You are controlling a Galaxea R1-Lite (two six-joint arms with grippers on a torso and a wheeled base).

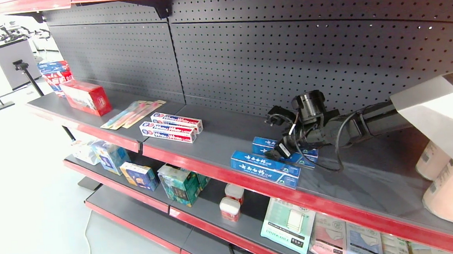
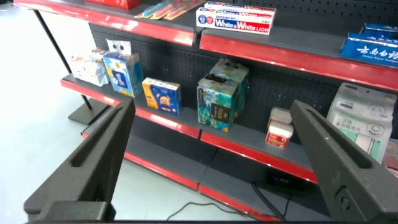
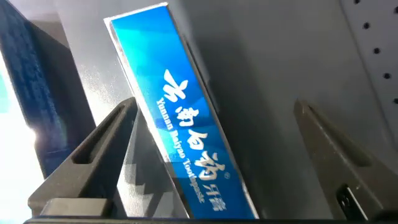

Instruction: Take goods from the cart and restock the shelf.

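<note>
Right gripper [image 1: 275,152] at the far box [image 1: 264,144] on the shelf [image 1: 219,137]
Its fingers stand apart on either side of this blue box (not clamped on it), which lies flat just behind the near box [image 1: 265,168] at the shelf's front edge. Two white boxes [image 1: 171,129] lie further left. The left gripper [image 2: 211,106], fingers also spread, faces the lower shelves.

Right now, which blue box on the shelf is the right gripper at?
The rear blue box, nearer the pegboard: the right gripper sits open over it. The front blue box lies along the shelf's red edge, apart from it.
</note>
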